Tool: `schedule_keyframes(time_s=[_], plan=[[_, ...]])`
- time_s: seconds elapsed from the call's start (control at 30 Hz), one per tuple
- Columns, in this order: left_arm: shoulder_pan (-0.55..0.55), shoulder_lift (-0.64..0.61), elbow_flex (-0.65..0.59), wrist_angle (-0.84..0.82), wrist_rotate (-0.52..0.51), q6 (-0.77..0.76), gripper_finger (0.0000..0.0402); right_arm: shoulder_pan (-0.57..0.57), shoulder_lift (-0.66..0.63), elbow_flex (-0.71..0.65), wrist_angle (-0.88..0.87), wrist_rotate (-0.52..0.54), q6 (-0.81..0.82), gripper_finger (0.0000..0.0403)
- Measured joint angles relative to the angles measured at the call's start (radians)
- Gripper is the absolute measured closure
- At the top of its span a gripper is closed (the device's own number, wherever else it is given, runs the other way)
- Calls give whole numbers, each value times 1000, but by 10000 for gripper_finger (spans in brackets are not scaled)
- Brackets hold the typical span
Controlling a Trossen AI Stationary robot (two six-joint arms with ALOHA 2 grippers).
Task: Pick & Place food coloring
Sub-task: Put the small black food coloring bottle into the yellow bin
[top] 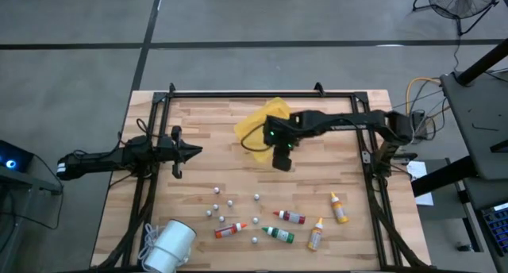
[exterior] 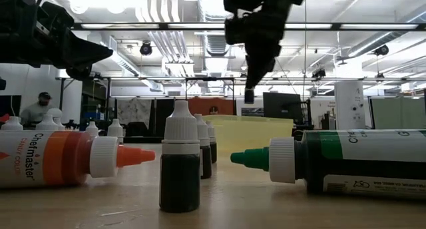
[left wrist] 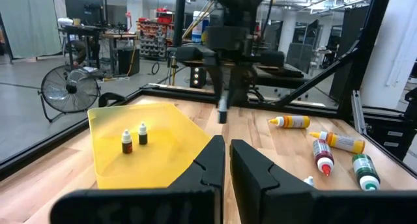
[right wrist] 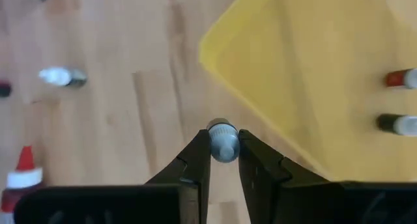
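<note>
Several food coloring bottles lie on the wood near the table's front edge: red (top: 291, 217), green (top: 279, 235), yellow (top: 339, 208). Small white-capped bottles (top: 215, 190) are scattered beside them. Two more of these (left wrist: 127, 142) stand in the yellow tray (top: 258, 122) at the table's middle back. My right gripper (top: 282, 160) hangs above the wood just off the tray's near edge, shut on one small white-capped bottle (right wrist: 223, 146). My left gripper (top: 189, 151) waits at the left, shut and holding nothing. My right gripper pinches the small bottle at its white cap (right wrist: 223, 140) between its two fingers. The fingers come from above, slanting steeply down. The bottle's dark body (exterior: 249, 96) hangs upright below the fingertips, lifted well clear of the table.
A white roll-like object (top: 171, 245) lies at the near left corner. A black frame (top: 262, 94) runs around the table's back and sides. Bare wood (top: 214, 166) lies between the tray and the scattered bottles. An orange-capped bottle (exterior: 66, 159) lies close to the low camera.
</note>
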Motion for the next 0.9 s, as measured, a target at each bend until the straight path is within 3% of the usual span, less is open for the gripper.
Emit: schedule_keyframes(time_s=[0.23, 0.9], plan=[[0, 0, 0, 0, 0, 0, 402, -74, 58, 119, -78, 2, -61, 349], [1, 0, 0, 0, 0, 0, 402, -255, 82, 122, -87, 5, -155, 349]])
